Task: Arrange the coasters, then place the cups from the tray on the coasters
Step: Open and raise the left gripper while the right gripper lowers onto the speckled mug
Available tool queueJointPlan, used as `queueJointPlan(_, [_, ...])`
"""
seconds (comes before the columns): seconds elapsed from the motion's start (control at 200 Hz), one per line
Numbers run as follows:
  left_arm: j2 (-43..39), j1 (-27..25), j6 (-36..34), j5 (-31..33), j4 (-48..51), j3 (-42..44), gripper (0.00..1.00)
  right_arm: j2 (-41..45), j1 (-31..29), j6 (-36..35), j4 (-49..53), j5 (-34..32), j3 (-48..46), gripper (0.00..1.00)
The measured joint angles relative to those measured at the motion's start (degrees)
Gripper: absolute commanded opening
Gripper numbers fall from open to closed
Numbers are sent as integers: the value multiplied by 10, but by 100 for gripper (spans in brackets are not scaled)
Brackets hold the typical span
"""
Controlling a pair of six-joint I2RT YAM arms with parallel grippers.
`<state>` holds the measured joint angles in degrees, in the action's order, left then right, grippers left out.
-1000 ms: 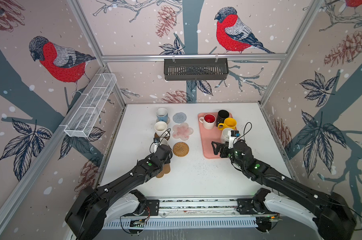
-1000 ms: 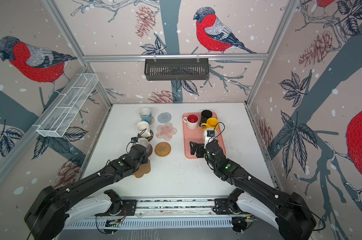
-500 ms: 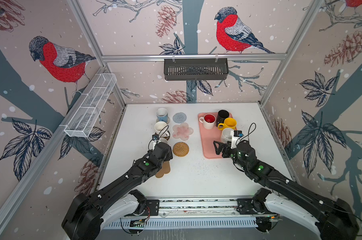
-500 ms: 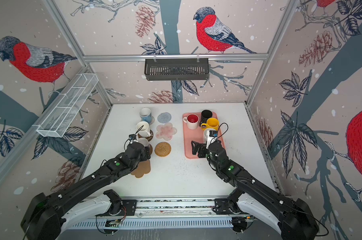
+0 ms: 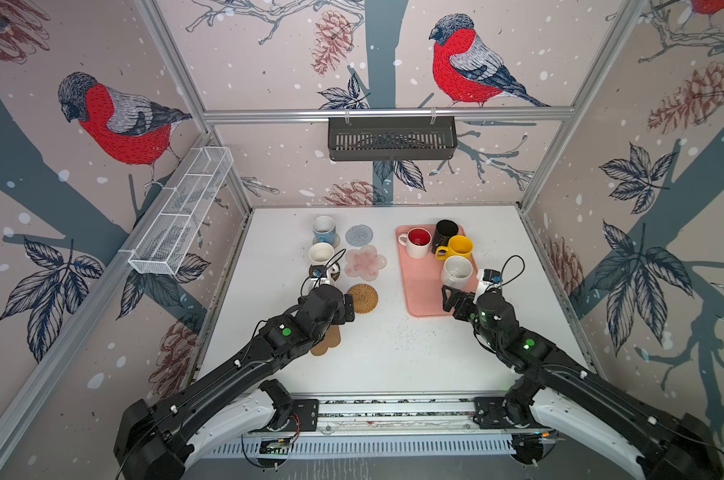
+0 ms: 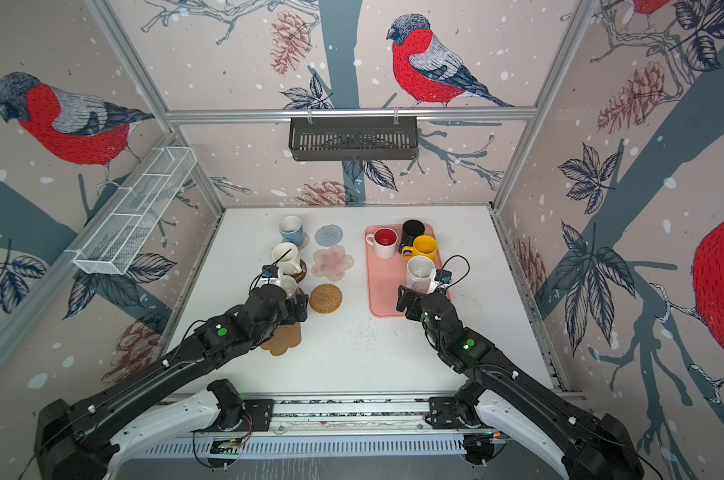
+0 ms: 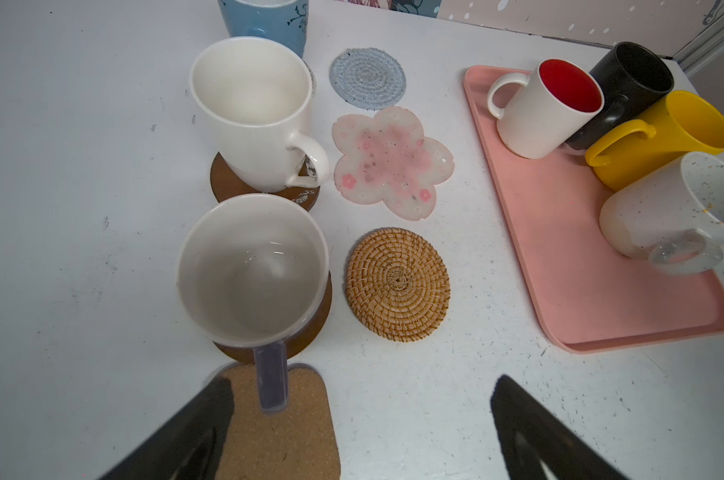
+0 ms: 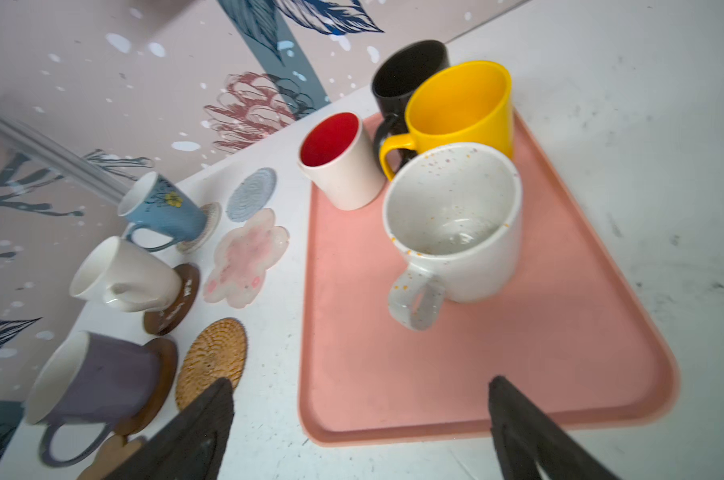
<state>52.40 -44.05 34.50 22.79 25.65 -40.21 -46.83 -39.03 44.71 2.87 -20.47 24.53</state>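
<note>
Between the spread left fingers (image 7: 177, 432), just beside the tip of one and well apart from the other, lies the handle of the lavender mug (image 7: 252, 270); nothing is pinched. The mug stands upright directly ahead of the fingertips on a brown disc (image 7: 314, 324). The cork flower (image 7: 277, 436) lies bare on the bench (image 7: 82, 208) beneath the same finger. Farther ahead in line stand a white mug (image 7: 252, 116) on a second brown disc (image 7: 227, 183), then the light blue mug (image 7: 264, 20) on a beige woven round (image 8: 210, 220). Ahead of the opposite finger lie three bare coasters: the wicker round (image 7: 397, 282) nearest, the pink flower (image 7: 393, 162) next, and the grey-blue woven round (image 7: 368, 79) farthest.

The right fingers (image 8: 535, 432) are likewise spread wide and hold nothing; they hover at the near end of the tray (image 8: 518, 374). Ahead of their gap and clear of both tips stands the speckled white mug (image 8: 456, 232), its handle turned toward them. Beyond it on the tray stand the yellow mug (image 8: 460, 108), the black mug (image 8: 402, 70) and the red-lined white mug (image 8: 343, 166).
</note>
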Motion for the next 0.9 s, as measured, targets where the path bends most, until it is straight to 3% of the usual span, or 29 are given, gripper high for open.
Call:
queueJointPlan(0.33, [19,-3,-21,-5,41,-54,97,-137,-1,112,69,-43,61,97])
queueJointPlan(0.535, [15,-3,-46,-9,41,-64,97,-200,5,182,91,-72,99,92])
queueJointPlan(0.901, [20,3,-80,-15,33,-79,97,-301,8,228,107,-96,173,91])
